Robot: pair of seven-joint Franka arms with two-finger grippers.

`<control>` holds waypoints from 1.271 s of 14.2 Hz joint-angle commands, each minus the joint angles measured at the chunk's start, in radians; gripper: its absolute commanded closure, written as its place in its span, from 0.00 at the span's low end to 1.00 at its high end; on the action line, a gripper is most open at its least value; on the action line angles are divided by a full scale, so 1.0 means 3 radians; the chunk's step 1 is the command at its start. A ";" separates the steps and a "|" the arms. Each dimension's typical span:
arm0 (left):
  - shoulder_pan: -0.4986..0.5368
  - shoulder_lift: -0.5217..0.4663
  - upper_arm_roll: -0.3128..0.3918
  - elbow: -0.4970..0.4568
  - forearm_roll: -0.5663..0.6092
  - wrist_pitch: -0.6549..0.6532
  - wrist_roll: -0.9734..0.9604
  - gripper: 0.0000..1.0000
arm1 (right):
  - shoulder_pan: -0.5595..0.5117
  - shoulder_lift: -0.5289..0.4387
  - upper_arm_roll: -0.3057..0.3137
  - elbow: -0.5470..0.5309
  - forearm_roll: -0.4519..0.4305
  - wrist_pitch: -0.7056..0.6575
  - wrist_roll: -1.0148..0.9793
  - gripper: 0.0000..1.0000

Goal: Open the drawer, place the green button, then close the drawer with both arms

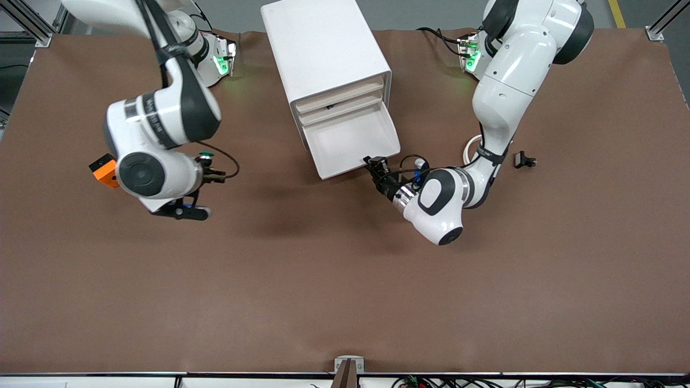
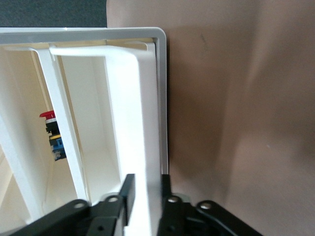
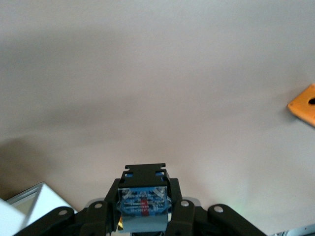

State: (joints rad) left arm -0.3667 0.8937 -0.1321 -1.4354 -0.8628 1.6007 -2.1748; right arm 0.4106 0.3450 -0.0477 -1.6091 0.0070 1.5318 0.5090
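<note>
One shallow white drawer (image 1: 353,141) stands pulled out of the boxy white cabinet (image 1: 323,48), left gripper (image 1: 375,163) at its front. Left wrist: jaws open around that front lip. Right wrist: right gripper (image 3: 143,201) jaws pinch the dark blue-bodied button (image 3: 143,206) above the brown table (image 3: 157,88). Placing and closing remain.

We can read no text anywhere. The button (image 3: 143,204) held in the right gripper (image 3: 143,206) carries a pale label with a red mark and fine print, but we cannot make out the print. The band on the right arm (image 1: 153,121) bears lettering too small to read.
</note>
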 commanded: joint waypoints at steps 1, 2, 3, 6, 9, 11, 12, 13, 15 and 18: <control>0.0031 -0.0034 0.0026 0.0121 -0.0023 -0.0043 0.0035 0.00 | 0.0414 -0.0092 -0.0030 0.0020 -0.0008 -0.0069 0.0806 0.83; 0.0031 -0.0034 0.0041 0.0192 -0.0008 -0.0058 0.0030 0.00 | 0.0543 -0.0092 -0.0030 0.0035 0.0002 -0.0059 0.1082 0.83; 0.0031 -0.0039 0.0072 0.0254 0.0023 -0.0069 0.0030 0.00 | 0.0650 -0.0087 -0.0030 0.0051 0.0053 -0.0049 0.1328 0.84; 0.0051 -0.0156 0.0092 0.0392 0.0308 -0.0079 0.0035 0.00 | 0.0896 -0.0066 -0.0030 0.0117 0.0298 0.0007 0.2003 0.84; 0.0123 -0.0233 0.0138 0.0545 0.0625 -0.0079 0.0035 0.00 | 0.0989 -0.0041 -0.0030 0.0143 0.0559 0.0297 0.2698 0.83; 0.0154 -0.0279 0.0199 0.0693 0.0815 -0.0079 0.0035 0.00 | 0.0994 -0.0010 -0.0030 0.0143 0.0717 0.0477 0.3108 0.83; 0.0164 -0.0325 0.0245 0.0729 0.0871 -0.0074 0.0040 0.00 | 0.1004 -0.0005 -0.0030 0.0143 0.0855 0.0609 0.3267 0.83; 0.0164 -0.0356 0.0307 0.0740 0.0907 -0.0064 0.0045 0.00 | 0.1029 0.0016 -0.0030 0.0138 0.0973 0.0757 0.3445 0.83; 0.0159 -0.0432 0.0506 0.0776 0.0984 -0.0043 0.0136 0.00 | 0.1126 0.0072 -0.0030 0.0123 0.0989 0.0942 0.3758 0.86; 0.0164 -0.0631 0.0685 0.0781 0.1249 -0.0008 0.1125 0.00 | 0.1280 0.0174 -0.0035 0.0112 0.0989 0.1081 0.4172 0.86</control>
State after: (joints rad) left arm -0.3109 0.7587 0.0451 -1.1939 -0.5371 1.5969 -1.9877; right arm 0.7589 0.3767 -0.0475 -1.5829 0.2847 1.8349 1.6786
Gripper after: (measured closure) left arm 0.000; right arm 0.586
